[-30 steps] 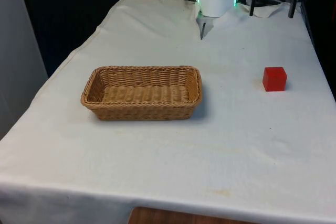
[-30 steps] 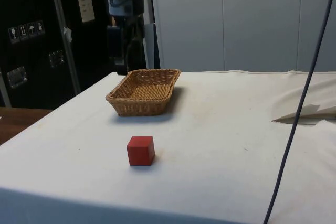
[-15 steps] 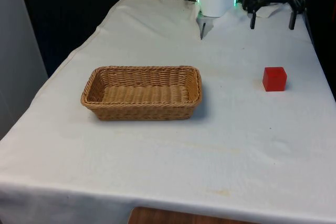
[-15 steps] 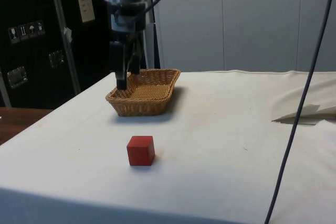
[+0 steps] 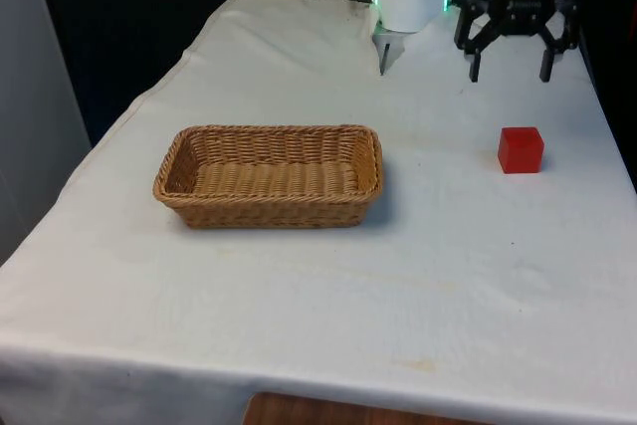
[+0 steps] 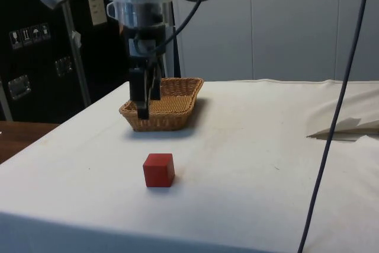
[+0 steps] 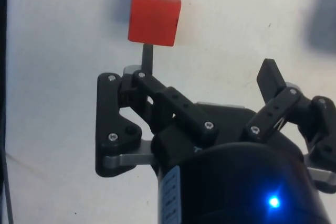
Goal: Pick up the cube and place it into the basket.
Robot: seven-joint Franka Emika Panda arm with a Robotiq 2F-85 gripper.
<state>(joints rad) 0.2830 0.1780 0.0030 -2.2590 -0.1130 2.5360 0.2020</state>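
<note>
Nothing is done yet: the red cube point(image 5: 521, 149) sits on the cloth at the front view's right, well apart from the basket point(image 5: 269, 175), with the gripper point(image 5: 509, 75) spread empty above it.

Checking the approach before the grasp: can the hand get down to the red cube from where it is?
Probably yes. The hand hangs open above the cloth, short of the red cube, which stands alone; the basket sits well off to the front view's left.
</note>
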